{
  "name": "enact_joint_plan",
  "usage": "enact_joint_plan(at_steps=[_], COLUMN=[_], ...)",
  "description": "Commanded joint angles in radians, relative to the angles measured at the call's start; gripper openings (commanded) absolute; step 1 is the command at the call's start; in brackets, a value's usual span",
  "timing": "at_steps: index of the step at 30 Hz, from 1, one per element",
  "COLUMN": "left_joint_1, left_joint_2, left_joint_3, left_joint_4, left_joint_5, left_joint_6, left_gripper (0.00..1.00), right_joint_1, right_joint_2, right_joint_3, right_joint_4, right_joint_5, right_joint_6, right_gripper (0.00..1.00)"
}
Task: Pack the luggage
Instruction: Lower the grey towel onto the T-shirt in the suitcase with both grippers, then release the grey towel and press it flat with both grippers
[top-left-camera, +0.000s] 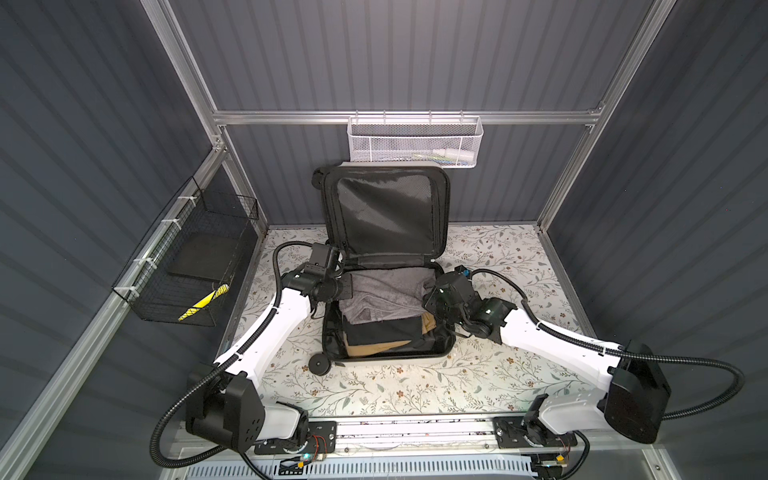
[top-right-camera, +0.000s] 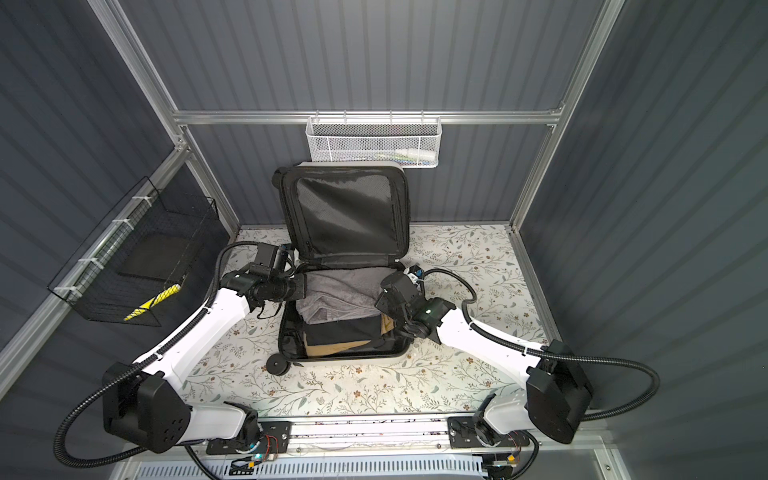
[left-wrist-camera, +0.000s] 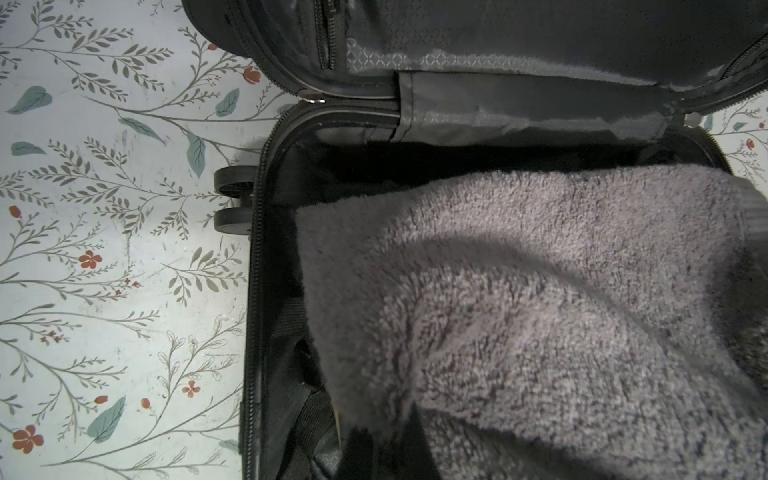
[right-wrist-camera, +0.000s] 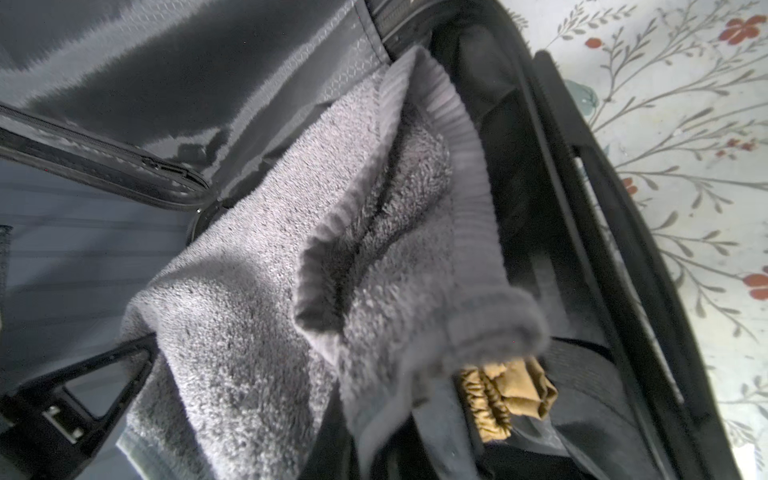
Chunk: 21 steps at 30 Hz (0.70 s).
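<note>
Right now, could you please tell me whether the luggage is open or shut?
Open. The luggage has its lid standing upright, and a grey towel is in its lower half.

The luggage (top-left-camera: 386, 216) lining is gleaming as slick black fabric; the grey towel (left-wrist-camera: 540, 311) is looking thick, fluffy and matt.

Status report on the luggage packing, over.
Both shut on grey towel: left gripper, right gripper. Lid up on luggage, clothes inside under towel. Nothing blocking.

Lab test booth, aluminium frame (top-left-camera: 407, 117), grey panel walls (top-left-camera: 415, 54), floral tabletop (top-left-camera: 415, 390)
</note>
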Motion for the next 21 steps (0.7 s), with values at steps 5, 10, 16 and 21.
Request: enact_joint_plan(at_steps=[5, 10, 16, 21], left_joint_1=[0.02, 0.022, 0.022, 0.022], left_joint_2=[0.018, -0.006, -0.016, -0.013], left_joint_3=[0.0, 0.037, 0.129, 0.186], left_joint_4=[-0.072, -0.133, -0.187, -0.143], left_joint_5=[-0.046, -0.106, -0.138, 0.01], left_joint_6=[0.021, 0.015, -0.002, -0.023], left_gripper=[0.03, 0.9, 1.0, 1.0], right_joint_1=[0.011, -0.039, -0.174, -0.259], right_joint_2=[-0.043, -0.14, -0.231, -0.161], right_joint_3=[-0.02, -0.061, -0.12, -0.066], right_joint_4=[-0.117, -0.198, -0.157, -0.055], right_joint_5=[0.017, 0.0, -0.119, -0.323], right_joint_6=[-0.006, -0.01, -0.057, -0.176], right_gripper=[0.56, 0.7, 0.72, 0.71])
